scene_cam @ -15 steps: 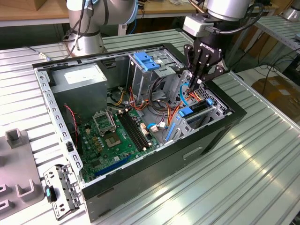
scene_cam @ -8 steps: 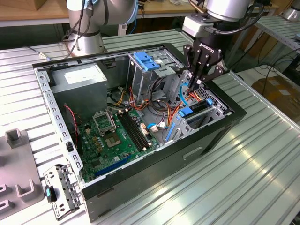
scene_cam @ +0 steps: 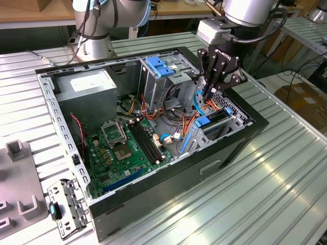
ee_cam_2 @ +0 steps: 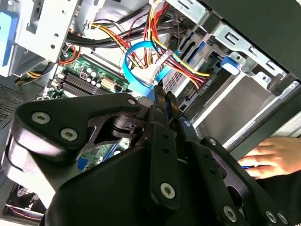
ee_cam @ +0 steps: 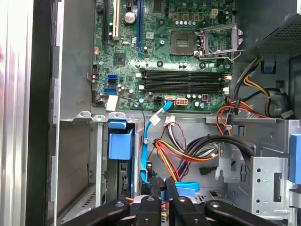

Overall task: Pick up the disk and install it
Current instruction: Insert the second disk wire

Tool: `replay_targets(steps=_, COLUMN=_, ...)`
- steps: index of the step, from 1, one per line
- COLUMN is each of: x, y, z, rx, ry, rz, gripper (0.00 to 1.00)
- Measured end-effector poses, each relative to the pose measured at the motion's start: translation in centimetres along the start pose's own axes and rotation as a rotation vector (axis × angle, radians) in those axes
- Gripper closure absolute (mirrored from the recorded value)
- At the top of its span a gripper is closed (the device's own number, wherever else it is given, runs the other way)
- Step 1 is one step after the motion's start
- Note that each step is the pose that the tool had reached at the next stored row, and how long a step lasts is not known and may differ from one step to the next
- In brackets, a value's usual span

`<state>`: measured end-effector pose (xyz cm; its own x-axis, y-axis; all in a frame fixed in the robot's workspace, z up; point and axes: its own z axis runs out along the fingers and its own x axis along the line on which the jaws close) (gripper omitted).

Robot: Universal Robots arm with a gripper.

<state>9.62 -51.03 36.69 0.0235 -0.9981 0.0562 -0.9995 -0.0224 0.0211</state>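
Black multi-link gripper (scene_cam: 210,91), fingers (ee_cam_2: 162,101) closed on blue cable, lowered into open black computer case (scene_cam: 153,204) beside blue-carriered silver disk (ee_cam: 120,143) standing edge-up in grey metal bay (scene_cam: 232,125): seated there, by appearance; installation seemingly near finished.

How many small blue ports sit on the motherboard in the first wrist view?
2. One small blue port and a second sit side by side at the motherboard edge, beside a white sticker; cables may hide others.
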Motion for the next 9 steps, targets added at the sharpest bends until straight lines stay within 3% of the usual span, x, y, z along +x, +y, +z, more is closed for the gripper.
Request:
replay_targets(steps=3, x=0.31, y=0.14, z=0.05, rx=0.0026, ry=-0.0003, rz=-0.003, gripper=0.84)
replay_targets(steps=5, x=1.21, y=0.22, z=0.16, rx=0.0073, ry=-0.0011, rz=-0.007, gripper=0.84)
replay_targets(steps=6, x=1.55, y=0.27, z=0.19, rx=0.0125, ry=-0.0034, rz=-0.008, gripper=0.84)
replay_targets(steps=9, x=1.83, y=0.46, z=0.21, rx=0.0382, ry=-0.0053, rz=-0.012, gripper=0.84)
